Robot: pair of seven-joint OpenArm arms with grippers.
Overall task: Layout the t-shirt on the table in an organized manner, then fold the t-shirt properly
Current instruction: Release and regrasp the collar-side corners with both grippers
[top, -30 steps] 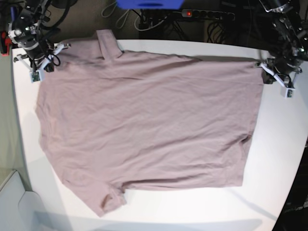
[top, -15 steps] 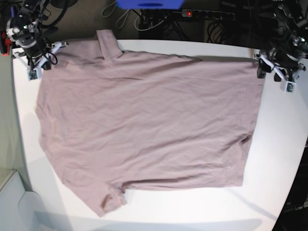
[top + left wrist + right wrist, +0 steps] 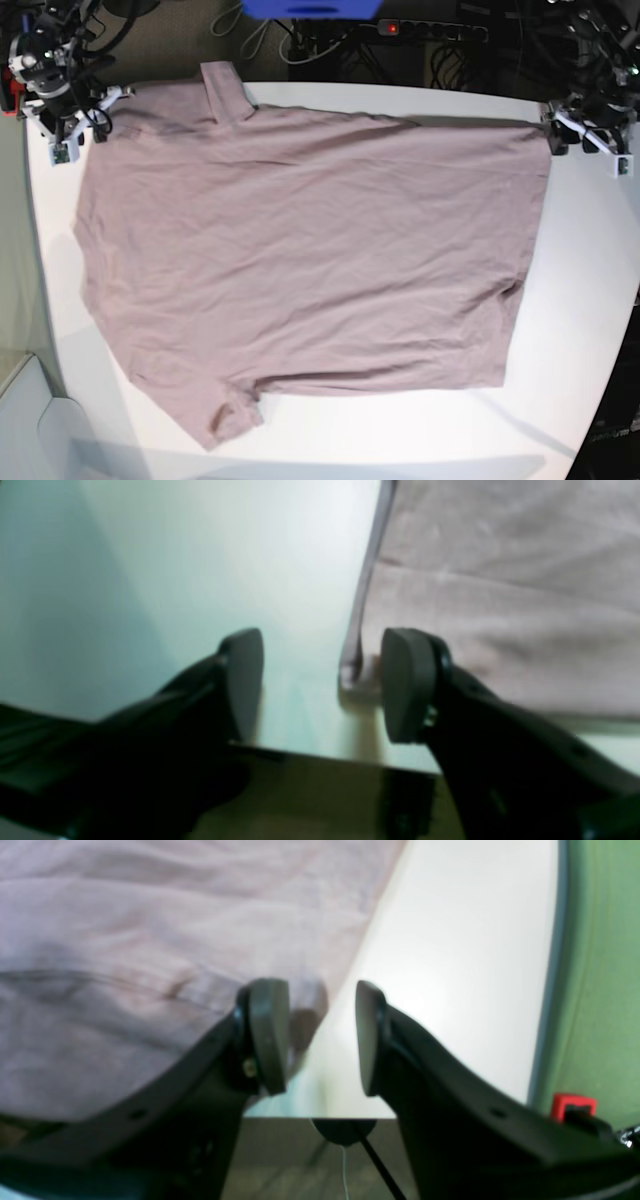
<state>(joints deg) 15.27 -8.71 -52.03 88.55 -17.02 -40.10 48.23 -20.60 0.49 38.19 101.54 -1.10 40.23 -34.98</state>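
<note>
The mauve t-shirt (image 3: 310, 250) lies spread flat on the white table (image 3: 590, 300), sleeves toward the left and hem toward the right. My left gripper (image 3: 585, 135) hovers open at the shirt's far hem corner. In the left wrist view that corner (image 3: 356, 672) sits loose between the left gripper's (image 3: 325, 685) pads, near the right one and not pinched. My right gripper (image 3: 75, 115) is open at the far shoulder corner. In the right wrist view the right gripper (image 3: 318, 1037) frames bare table (image 3: 450, 965), with the t-shirt (image 3: 150, 965) behind its left pad.
The table's far edge runs just under both grippers, with dark floor and cables beyond. A power strip (image 3: 430, 30) with a red light and a blue object (image 3: 310, 8) lie behind the table. A green surface (image 3: 600, 990) borders the table by my right gripper.
Both grippers opened and let go of the shirt's far corners. They drew back slightly toward the table's far edge. The shirt stayed flat.
</note>
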